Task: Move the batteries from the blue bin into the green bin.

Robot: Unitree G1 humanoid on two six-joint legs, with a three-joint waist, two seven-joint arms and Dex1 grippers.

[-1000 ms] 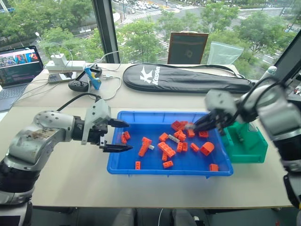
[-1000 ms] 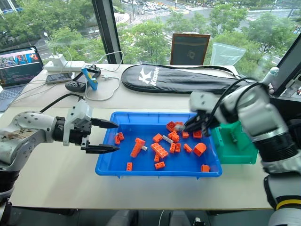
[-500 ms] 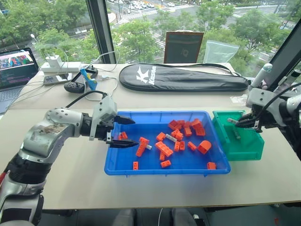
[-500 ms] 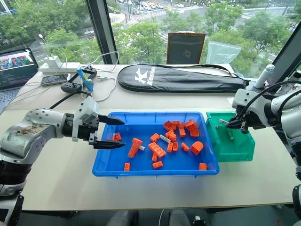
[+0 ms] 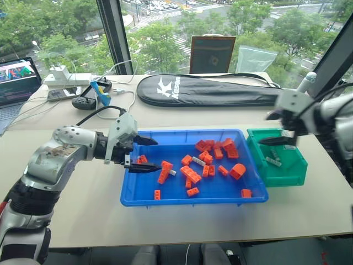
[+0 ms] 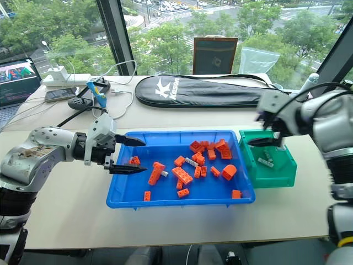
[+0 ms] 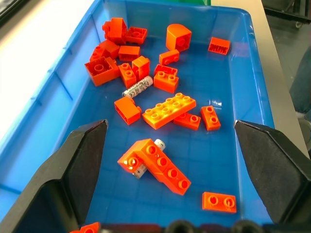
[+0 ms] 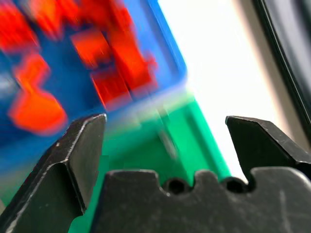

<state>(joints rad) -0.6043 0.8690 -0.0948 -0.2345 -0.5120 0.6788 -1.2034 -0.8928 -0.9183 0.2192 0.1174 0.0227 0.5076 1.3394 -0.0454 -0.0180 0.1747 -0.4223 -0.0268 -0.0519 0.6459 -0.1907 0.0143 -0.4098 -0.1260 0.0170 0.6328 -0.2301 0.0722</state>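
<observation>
Two batteries (image 5: 273, 160) lie on the floor of the green bin (image 5: 295, 175), which sits on the worktop (image 5: 83, 204) just beside the right end of the blue bin (image 5: 138, 196), and two more show among the orange bricks (image 7: 169, 110) in that blue tray (one (image 7: 137, 89) bare near the middle, another (image 7: 141, 167) half tucked under a long brick). Above the green bin's far-left corner hangs the right gripper (image 5: 277, 128), its black fingers spread wide with nothing between them, while the left gripper (image 5: 142, 154) hovers over the blue bin's left end, likewise spread and empty
</observation>
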